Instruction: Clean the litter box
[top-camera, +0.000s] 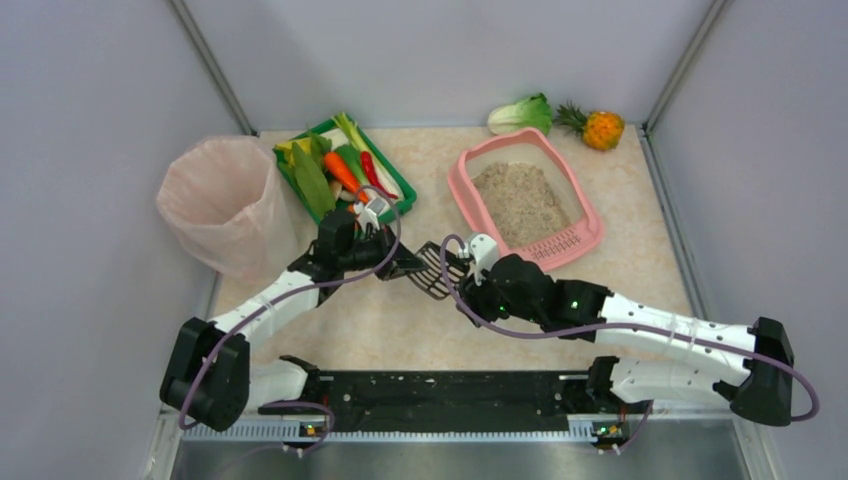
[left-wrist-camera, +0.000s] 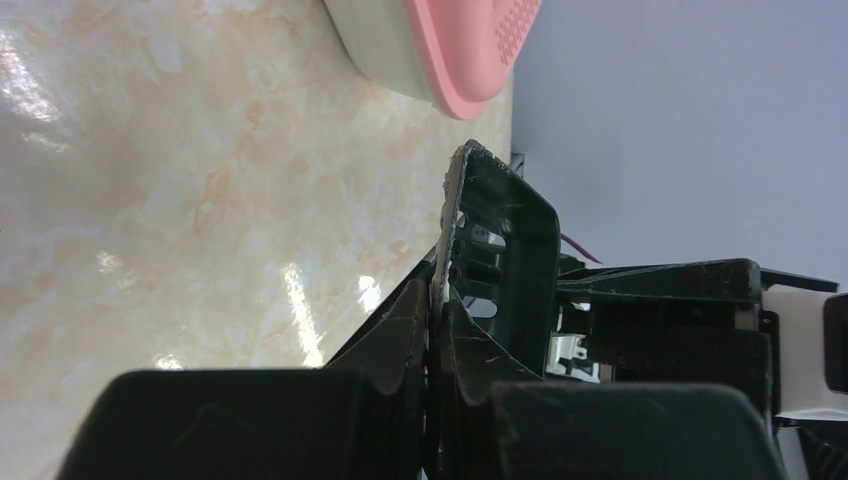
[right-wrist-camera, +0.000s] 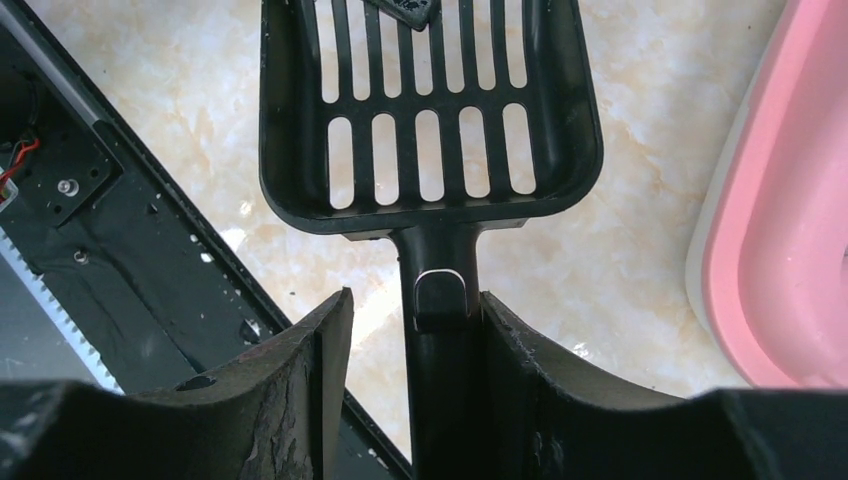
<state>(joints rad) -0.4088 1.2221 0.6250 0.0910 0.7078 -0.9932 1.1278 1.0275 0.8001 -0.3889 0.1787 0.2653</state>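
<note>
While the left tool (top-camera: 392, 262) is clamped shut on the thin front rim of the black scoop (top-camera: 432, 268), the right tool (top-camera: 468, 280) stands parted around the scoop's handle. In the right wrist view, a gap shows between the handle and one finger (right-wrist-camera: 310, 360). The other finger sits against it or just beside it. The two tools face each other with the scoop level between them, above the desk (top-camera: 400, 330).

From the left wrist, the two fingertips meet on the rim, with the scoop seen edge-on beyond them.

The litter box (top-camera: 462, 185) sits on the desk just beyond the right tool and to its right. It is near the tool but apart from it, and its slotted lip (top-camera: 560, 245) is the end closest to the tool. Grey-beige litter (top-camera: 520, 200) covers its floor.

Left of the left tool stands a bin (top-camera: 225, 205) with a pink liner. Just beyond that tool is a green tray (top-camera: 400, 185) of vegetables. Past the litter box, well away from both tools, lie a bok choy (top-camera: 522, 115) and a pineapple (top-camera: 600, 128).
</note>
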